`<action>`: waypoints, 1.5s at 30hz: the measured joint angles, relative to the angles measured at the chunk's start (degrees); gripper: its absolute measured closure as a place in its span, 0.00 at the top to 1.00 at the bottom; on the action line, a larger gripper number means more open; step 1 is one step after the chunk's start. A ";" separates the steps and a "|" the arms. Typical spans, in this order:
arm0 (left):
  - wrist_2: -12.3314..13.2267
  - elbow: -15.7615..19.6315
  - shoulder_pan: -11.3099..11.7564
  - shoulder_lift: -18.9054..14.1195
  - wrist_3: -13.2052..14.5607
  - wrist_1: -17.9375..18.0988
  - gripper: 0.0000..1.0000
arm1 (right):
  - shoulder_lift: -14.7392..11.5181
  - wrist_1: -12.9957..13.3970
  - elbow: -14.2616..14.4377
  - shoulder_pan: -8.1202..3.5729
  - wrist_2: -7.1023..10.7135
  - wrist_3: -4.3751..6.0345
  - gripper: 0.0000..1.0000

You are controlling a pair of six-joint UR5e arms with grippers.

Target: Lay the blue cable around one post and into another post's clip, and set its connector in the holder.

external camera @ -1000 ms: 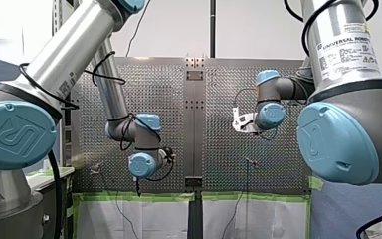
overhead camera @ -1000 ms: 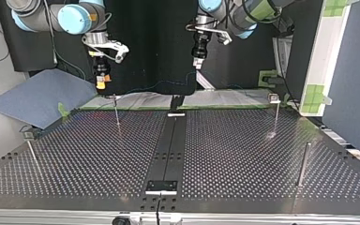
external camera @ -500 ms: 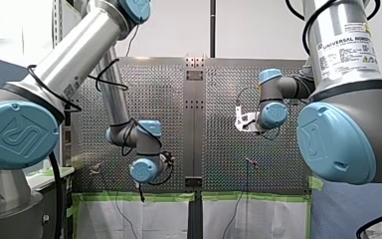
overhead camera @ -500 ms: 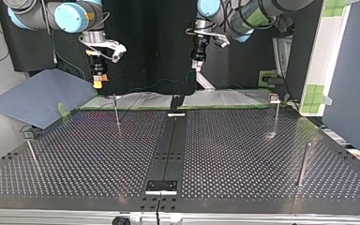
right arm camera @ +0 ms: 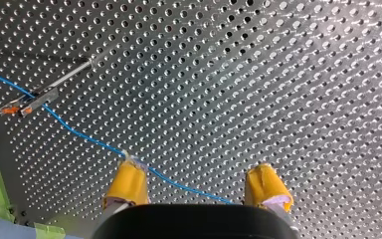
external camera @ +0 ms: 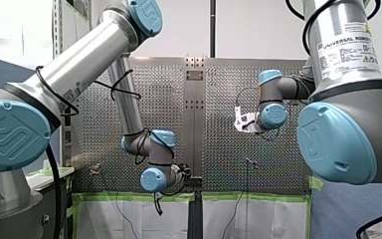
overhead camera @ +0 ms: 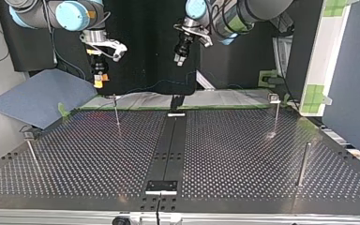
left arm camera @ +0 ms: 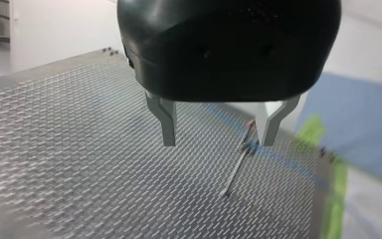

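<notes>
1. Hovering over the far edge of the counter (overhead camera: 243, 150) in the top view, both arms hang well above the perforated surface. My right gripper (overhead camera: 98, 83) is at that view's left, and my left gripper (overhead camera: 180, 59) is nearer the middle, tilted.
2. Over to the right wrist view: the yellow-padded jaws are released, a broad gap between them, grasping nothing.
3. There's the blue cable (right arm camera: 84, 134), stretched over the counter below that gripper. It runs from beside the head of a clip-headed post (right arm camera: 64, 76) and on between the two yellow pads.
4. It passes just beside one pad; whether it touches that pad, I cannot tell. Whether it sits inside the clip, I cannot tell either.
5. Now the left wrist view: bare metal jaws, also released and spread wide, nothing held.
6. Ahead of them a slim post (left arm camera: 236, 167) with a reddish tip rises from the counter. The blue cable shows there only as a blurred streak past it.
7. Back in the top view, four upright posts (overhead camera: 303, 164) stand well apart on the counter, two on each side of the black strip (overhead camera: 168, 145) down its middle.
8. In the front view, my left arm reaches low near the centre line and my right arm sits higher.
</notes>
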State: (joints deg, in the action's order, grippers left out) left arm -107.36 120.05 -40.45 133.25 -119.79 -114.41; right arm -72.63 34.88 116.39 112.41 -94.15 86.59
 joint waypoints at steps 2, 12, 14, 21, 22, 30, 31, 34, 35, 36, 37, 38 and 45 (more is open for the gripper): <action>0.90 -0.88 -0.87 0.89 -0.89 -0.91 0.79 | 0.00 0.30 0.05 -0.06 0.03 0.01 0.98; 6.34 -6.33 -6.32 6.34 -6.34 -6.12 0.79 | -0.01 0.95 0.10 -0.12 0.33 0.13 0.98; 7.15 -7.20 -7.06 7.20 -7.20 -6.78 0.79 | 0.00 1.16 0.10 -0.03 0.40 0.15 0.98; 8.04 -10.93 -8.01 10.94 -10.94 -8.28 0.87 | 0.01 1.41 0.10 0.10 0.45 0.17 0.98; 8.03 -11.40 -7.99 11.41 -11.41 -8.40 0.90 | 0.01 1.42 0.10 0.11 0.46 0.17 0.98; 7.99 -15.55 -7.35 15.56 -15.55 -10.55 0.97 | -0.01 1.59 0.08 0.15 1.13 0.10 0.98; 7.98 -16.00 -7.31 15.99 -15.99 -10.93 0.99 | -0.01 1.66 0.08 0.17 1.20 0.10 0.98; 7.96 -17.49 -7.31 17.50 -17.49 -12.35 0.99 | -0.01 1.87 0.10 0.20 1.34 0.14 0.98; 7.95 -17.93 -7.33 17.93 -17.93 -12.71 0.99 | -0.02 1.95 0.09 0.22 1.38 0.15 0.98; 7.94 -18.48 -7.35 18.49 -18.49 -13.10 0.99 | -0.01 2.00 0.09 0.24 1.42 0.15 0.98; 7.94 -18.89 -7.34 18.90 -18.90 -13.27 0.99 | -0.01 2.05 0.08 0.26 1.44 0.16 0.98; 7.94 -19.32 -7.33 19.32 -19.32 -13.41 0.99 | 0.00 2.10 0.09 0.28 1.46 0.17 0.98; 8.74 -22.94 -7.38 22.94 -22.94 -13.82 0.99 | 0.05 2.42 0.09 0.44 1.50 0.30 0.98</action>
State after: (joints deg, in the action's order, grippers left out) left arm -98.62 97.11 -47.83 156.19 -142.73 -128.23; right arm -72.58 37.30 116.49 112.85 -92.65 86.89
